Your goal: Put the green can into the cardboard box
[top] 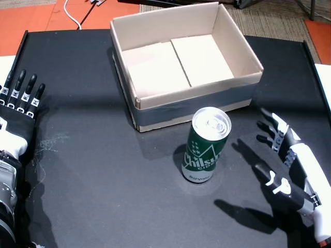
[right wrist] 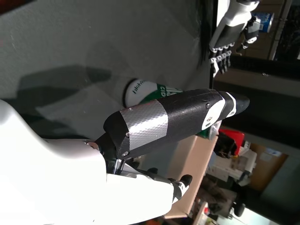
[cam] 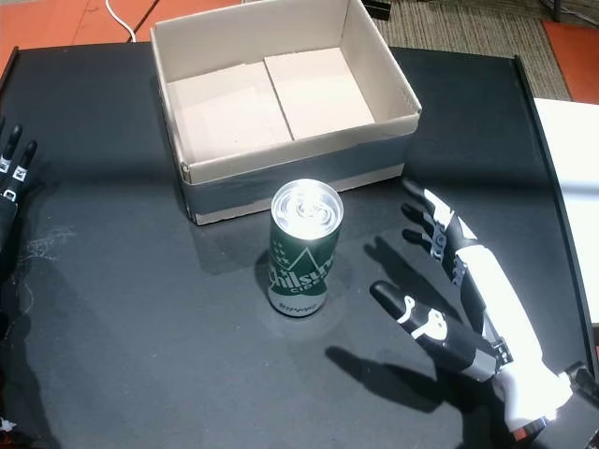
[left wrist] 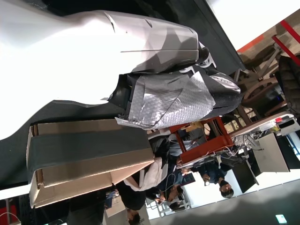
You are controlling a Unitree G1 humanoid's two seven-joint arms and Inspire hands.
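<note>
Black tabletop (top: 93, 175): green can (top: 205, 144) upright near cardboard box (top: 155, 116).

Desk (top: 93, 175): matte black top with raised side edges. On it: open cardboard box (top: 155, 67), far centre, empty; green can (top: 205, 145) upright, just in front of box, apart from it.
</note>
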